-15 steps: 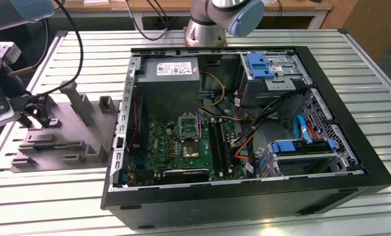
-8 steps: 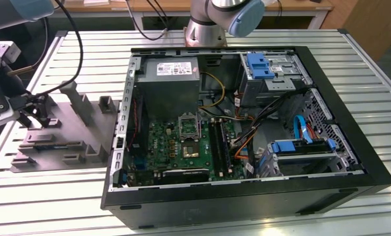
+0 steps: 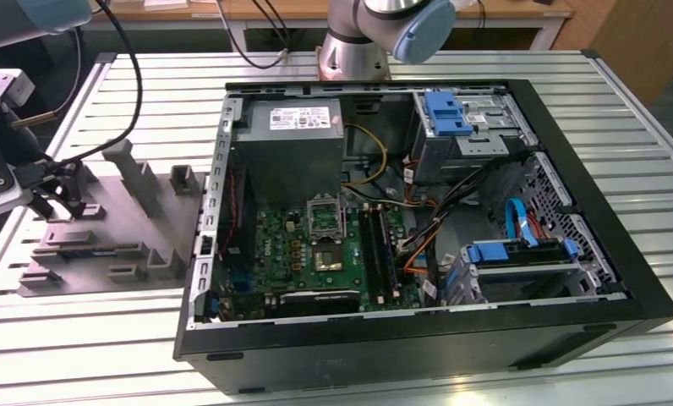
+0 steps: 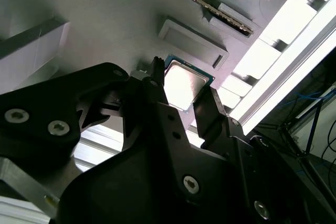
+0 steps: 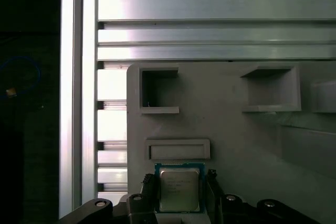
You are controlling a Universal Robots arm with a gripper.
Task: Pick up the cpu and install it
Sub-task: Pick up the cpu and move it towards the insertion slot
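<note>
The cpu (image 5: pixel 179 189) is a small square chip with a silvery top and a green rim; it also shows in the second wrist view (image 4: pixel 184 83). My gripper (image 5: pixel 179 195) has a black finger pressed against each side of it, shut on the chip just over the grey fixture plate (image 5: pixel 236 135). In the exterior view my gripper (image 3: pixel 63 210) hangs over that plate (image 3: pixel 134 211) at the exterior view's left, beside the open computer case (image 3: pixel 427 338). The metal-framed socket (image 3: pixel 325 218) sits on the green motherboard (image 3: pixel 292 254) inside the case.
The fixture plate carries raised blocks and pockets (image 5: pixel 159 90), and a memory stick (image 4: pixel 210 9) stands in a slot. The slatted aluminium table (image 3: pixel 89 338) surrounds it. Inside the case are a power supply (image 3: pixel 297 127), cables and blue drive bays (image 3: pixel 517 254). Another arm's base (image 3: pixel 353 51) stands behind.
</note>
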